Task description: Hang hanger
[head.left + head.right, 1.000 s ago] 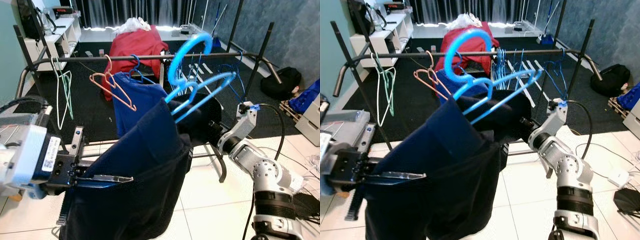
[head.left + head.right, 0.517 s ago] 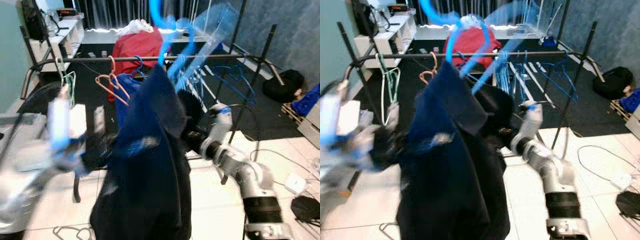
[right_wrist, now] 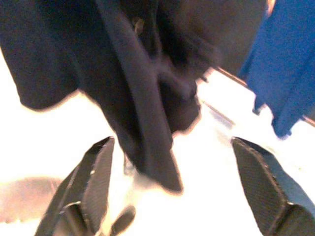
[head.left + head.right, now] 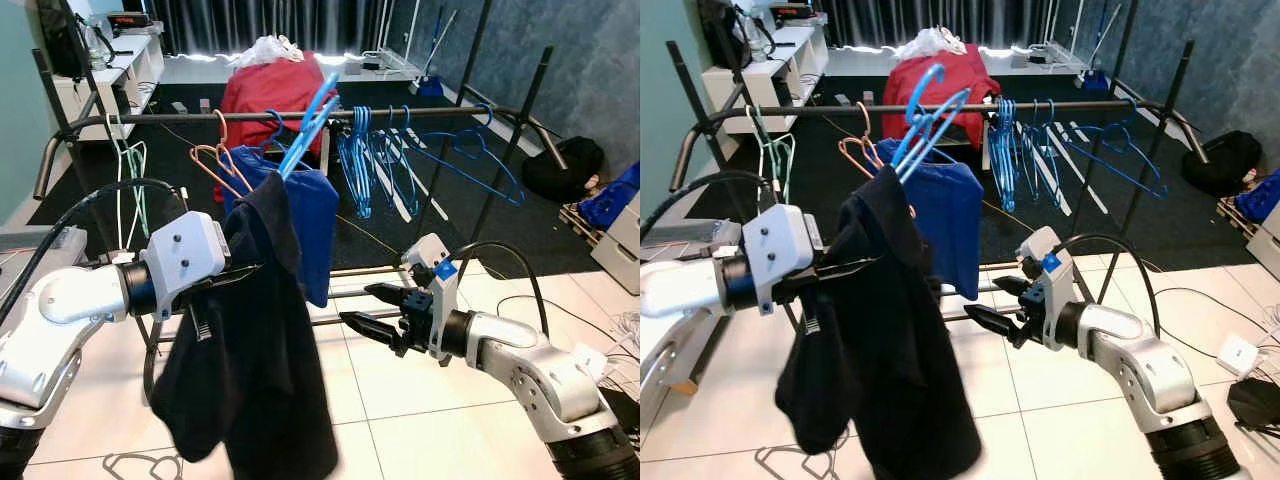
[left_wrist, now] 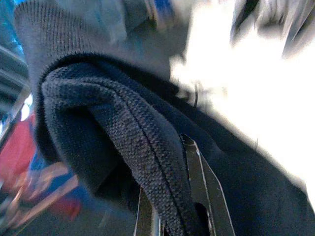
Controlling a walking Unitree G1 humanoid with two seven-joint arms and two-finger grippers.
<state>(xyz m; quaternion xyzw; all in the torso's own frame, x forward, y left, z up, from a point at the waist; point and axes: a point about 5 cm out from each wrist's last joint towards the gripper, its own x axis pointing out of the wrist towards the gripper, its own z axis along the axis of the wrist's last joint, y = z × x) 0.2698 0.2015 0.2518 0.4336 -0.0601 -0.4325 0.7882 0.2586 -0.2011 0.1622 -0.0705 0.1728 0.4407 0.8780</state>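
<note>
Left claw (image 4: pixel 240 272) buried in dark garment (image 4: pixel 262 350)

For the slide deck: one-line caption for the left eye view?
Left gripper holds a dark navy garment on a blue hanger near the clothes rail; right gripper open beside it.

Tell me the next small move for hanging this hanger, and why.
Probably raise the left gripper toward the rail: it grips the dark garment, whose blue hanger hook looks not yet over the rail. The right gripper is open, apart.
</note>
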